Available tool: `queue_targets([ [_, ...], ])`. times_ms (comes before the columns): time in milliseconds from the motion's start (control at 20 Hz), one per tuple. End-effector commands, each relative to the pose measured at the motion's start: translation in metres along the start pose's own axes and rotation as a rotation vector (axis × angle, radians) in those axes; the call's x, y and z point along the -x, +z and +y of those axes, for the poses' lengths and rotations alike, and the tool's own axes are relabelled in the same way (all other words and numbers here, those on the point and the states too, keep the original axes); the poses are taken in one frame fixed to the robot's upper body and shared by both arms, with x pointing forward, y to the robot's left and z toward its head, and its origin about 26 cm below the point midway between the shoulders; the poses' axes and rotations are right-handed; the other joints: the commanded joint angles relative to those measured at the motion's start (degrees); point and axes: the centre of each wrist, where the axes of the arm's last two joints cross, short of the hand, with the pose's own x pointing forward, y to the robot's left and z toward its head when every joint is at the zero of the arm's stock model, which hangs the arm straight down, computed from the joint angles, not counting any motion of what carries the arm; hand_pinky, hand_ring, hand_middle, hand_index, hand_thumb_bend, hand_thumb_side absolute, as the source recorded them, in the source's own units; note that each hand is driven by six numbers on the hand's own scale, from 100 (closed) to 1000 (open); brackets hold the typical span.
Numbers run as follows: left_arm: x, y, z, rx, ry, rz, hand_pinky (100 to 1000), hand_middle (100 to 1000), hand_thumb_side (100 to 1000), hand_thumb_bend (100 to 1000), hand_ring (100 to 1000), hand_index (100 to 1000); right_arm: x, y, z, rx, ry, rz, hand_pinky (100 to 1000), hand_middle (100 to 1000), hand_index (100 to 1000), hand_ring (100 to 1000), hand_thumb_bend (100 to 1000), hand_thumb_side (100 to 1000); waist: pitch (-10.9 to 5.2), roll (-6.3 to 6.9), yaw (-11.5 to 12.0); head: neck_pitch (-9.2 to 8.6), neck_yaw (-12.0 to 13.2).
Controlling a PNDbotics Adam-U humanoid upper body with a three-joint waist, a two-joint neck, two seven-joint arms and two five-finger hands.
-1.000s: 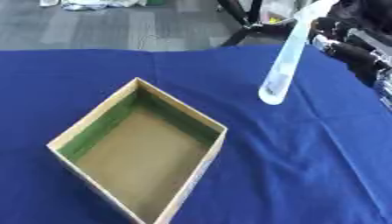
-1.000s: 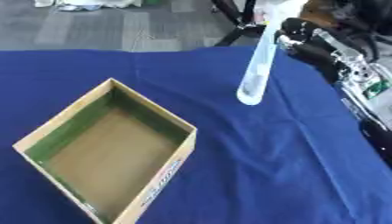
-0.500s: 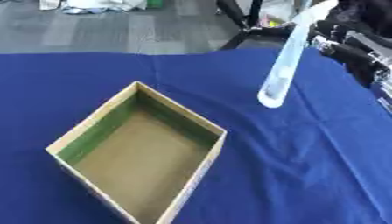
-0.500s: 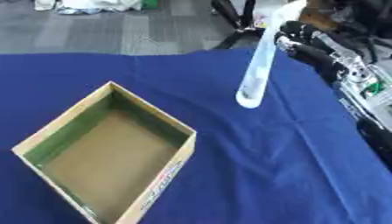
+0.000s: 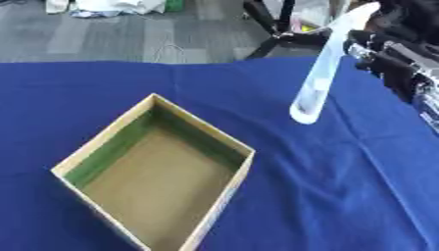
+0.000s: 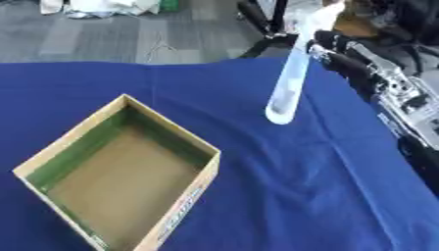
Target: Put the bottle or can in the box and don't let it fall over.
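A slim, clear plastic bottle [image 5: 322, 73] stands upright on the blue cloth, in the views its base low and to the left, its top up at the right. My right hand [image 6: 343, 56] comes in from the upper right and is shut on the bottle's upper part. An open cardboard box [image 5: 154, 171] with green on its inner walls lies on the cloth at the lower left, with nothing in it. The bottle's base is up and to the right of the box, off its far corner. My left hand shows in neither view.
A blue cloth [image 5: 343, 196] covers the table. Beyond its far edge is grey floor with black stand legs [image 5: 266, 29] and white clutter [image 5: 111, 6]. My right arm's silver and black parts [image 6: 403, 98] run along the right edge.
The bottle and my right hand have hardly moved; the bottle's base has stayed in place. The box stays where it was.
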Motion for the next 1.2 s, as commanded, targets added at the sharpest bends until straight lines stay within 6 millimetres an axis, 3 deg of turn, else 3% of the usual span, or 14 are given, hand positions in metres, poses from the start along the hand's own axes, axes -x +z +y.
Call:
queue_targets([
  [50, -0.010, -0.006, -0.001, 0.016, -0.006, -0.035, 930, 1000, 589, 513, 1000, 731, -0.010, -0.001, -0.010, 0.014, 0.017, -0.018, 993, 1000, 1000, 1000, 100, 542, -0.67, 0.10, 0.1, -0.91, -0.1],
  [1200, -0.011, -0.009, -0.003, 0.026, 0.003, -0.050, 933, 1000, 592, 509, 1000, 730, -0.011, -0.005, -0.022, 0.049, 0.025, -0.024, 994, 1000, 1000, 1000, 100, 548, 0.70, 0.75, 0.7, -3.20, -0.6],
])
